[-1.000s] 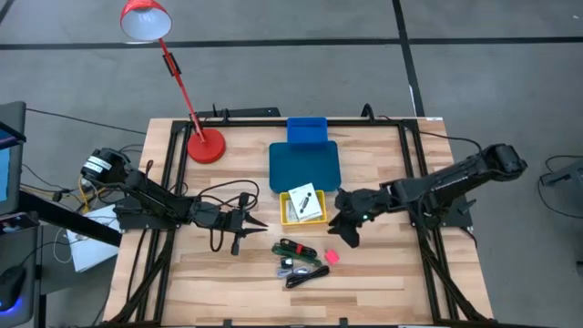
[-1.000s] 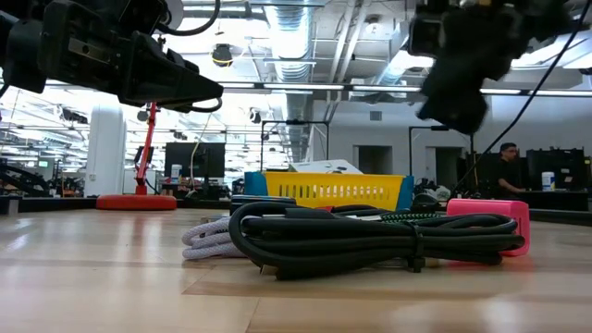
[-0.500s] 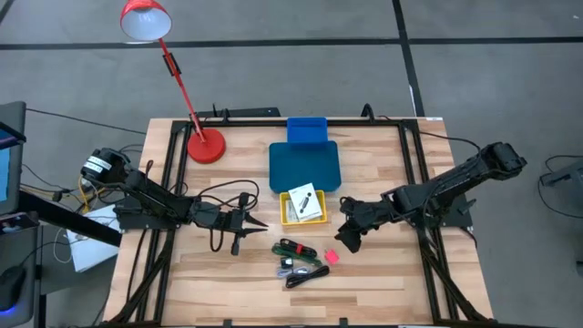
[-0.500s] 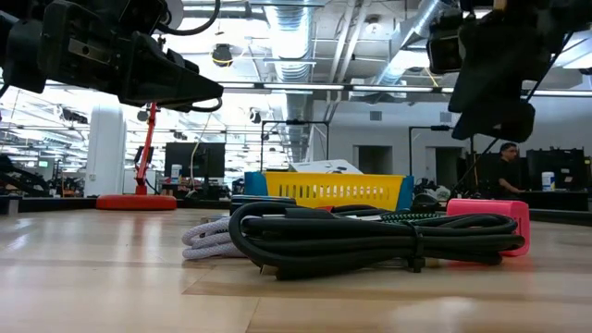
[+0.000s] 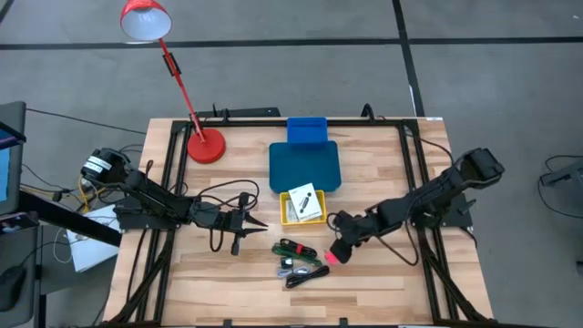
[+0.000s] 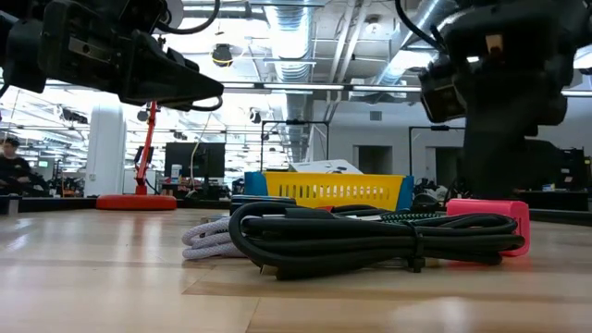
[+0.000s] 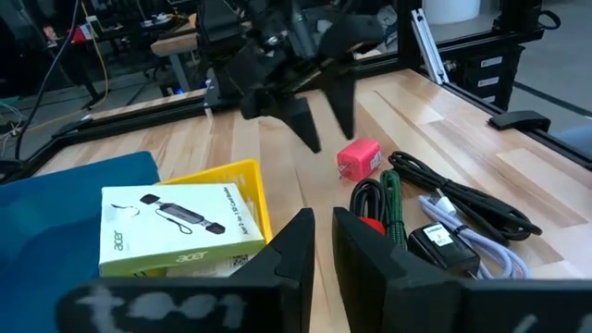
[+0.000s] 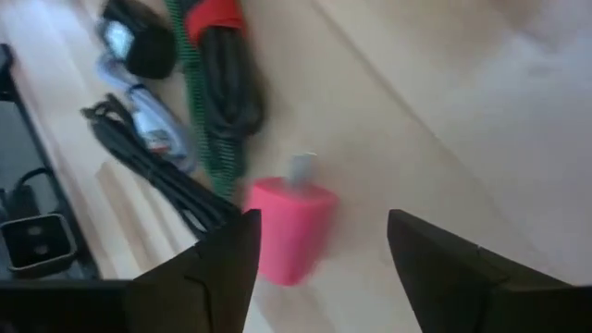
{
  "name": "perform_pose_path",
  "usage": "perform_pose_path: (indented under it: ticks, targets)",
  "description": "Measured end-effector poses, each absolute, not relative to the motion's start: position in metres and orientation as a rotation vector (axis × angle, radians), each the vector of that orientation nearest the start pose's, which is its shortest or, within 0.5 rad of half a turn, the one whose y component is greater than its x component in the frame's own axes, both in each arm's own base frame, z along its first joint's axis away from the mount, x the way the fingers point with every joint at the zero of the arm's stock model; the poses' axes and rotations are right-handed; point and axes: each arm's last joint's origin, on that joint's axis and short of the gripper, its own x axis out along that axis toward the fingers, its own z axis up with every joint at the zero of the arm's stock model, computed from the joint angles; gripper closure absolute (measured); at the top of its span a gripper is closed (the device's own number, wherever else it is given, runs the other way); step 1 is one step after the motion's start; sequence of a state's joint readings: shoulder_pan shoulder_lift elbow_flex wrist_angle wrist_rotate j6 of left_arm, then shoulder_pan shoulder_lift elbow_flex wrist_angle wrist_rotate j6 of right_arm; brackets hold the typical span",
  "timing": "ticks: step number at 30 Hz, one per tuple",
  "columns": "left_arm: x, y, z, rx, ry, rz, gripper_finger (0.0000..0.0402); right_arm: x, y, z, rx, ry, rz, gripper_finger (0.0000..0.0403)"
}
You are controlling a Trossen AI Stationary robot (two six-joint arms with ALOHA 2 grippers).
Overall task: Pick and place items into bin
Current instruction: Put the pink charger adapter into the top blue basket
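Note:
The items lie in a cluster near the table's front middle: a pink-red piece (image 5: 331,258), a green-and-black cable with a red band (image 5: 293,247), and a black cable bundle (image 6: 370,242). A yellow bin (image 5: 285,208) just beyond them holds a white printed box (image 7: 176,222). My right gripper (image 8: 319,268) is open and slants down over the pink-red piece (image 8: 289,231), one finger on each side of it, not seen touching. My left gripper (image 7: 320,242) is shut, held level above the table left of the items, with nothing in it.
A blue tray (image 5: 303,166) and a blue box (image 5: 306,130) lie beyond the bin. A red desk lamp (image 5: 206,146) stands at the far left. The arm's own black cable (image 5: 223,202) loops in the air by my left gripper. Bare wood stretches to the right of the items.
My right gripper has come down and toward the table's near-left, from beside the bin to just over the pink-red piece, and it has rolled about its pointing line. The items have stayed where they were.

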State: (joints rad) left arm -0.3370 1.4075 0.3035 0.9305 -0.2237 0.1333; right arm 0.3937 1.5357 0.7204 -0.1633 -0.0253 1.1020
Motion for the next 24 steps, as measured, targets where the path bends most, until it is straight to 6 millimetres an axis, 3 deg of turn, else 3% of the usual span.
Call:
perform_pose_path:
  ticks: [7, 17, 24]
  targets:
    - [0.224, -0.072, 0.155, 0.168, 0.169, -0.123, 0.037, 0.272, 0.12, 0.156, 0.809, 1.06, -0.165, 0.0168]
    - [0.224, -0.072, 0.153, 0.096, 0.196, -0.117, 0.037, 0.282, 0.133, 0.134, 0.717, 1.218, -0.244, 0.0168]
    - [0.223, -0.071, 0.151, 0.044, 0.217, -0.111, 0.037, 0.288, 0.136, 0.13, 0.693, 1.275, -0.275, 0.017]
